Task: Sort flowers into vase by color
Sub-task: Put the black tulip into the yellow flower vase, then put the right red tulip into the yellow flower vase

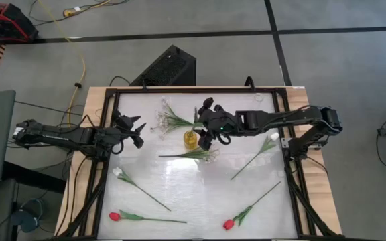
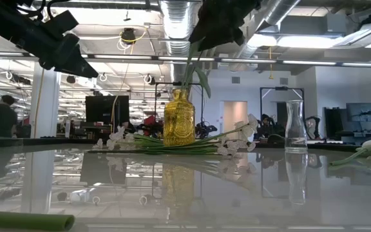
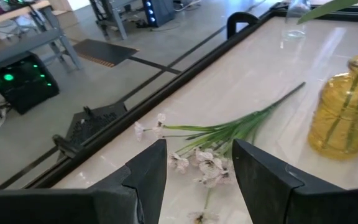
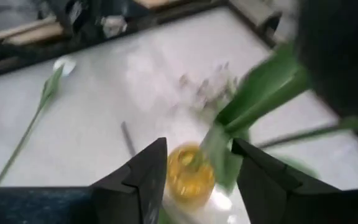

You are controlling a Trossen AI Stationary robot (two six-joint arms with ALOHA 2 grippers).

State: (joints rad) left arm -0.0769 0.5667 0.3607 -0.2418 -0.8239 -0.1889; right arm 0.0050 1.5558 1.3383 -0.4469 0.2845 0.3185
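A yellow glass vase (image 1: 190, 139) stands near the table's middle. A dark-bloomed flower (image 2: 221, 19) stands in it, its green stem (image 2: 189, 71) going down into the vase's neck. My right gripper (image 1: 206, 138) hovers just above the vase, open, and the flower's green leaf (image 4: 253, 93) passes between its fingers. My left gripper (image 1: 138, 130) is open and empty, to the left of the vase, facing a spray of tiny white blossoms (image 3: 207, 163). White buds (image 1: 117, 172) and red buds (image 1: 114, 216) lie flat on the table. My right gripper stands open from above around the dark flower's leaf and stem (image 4: 225, 146), right over the yellow vase's mouth (image 4: 188, 171). I cannot tell whether either finger touches the leaf. The flower stands in the vase.
A clear glass carafe (image 2: 293, 125) stands toward the far right. A second white spray (image 1: 196, 155) lies just near of the vase. A white bud (image 1: 272, 138) lies at the right and a red bud (image 1: 228, 224) near the front edge. A black frame (image 1: 106, 100) rims the table.
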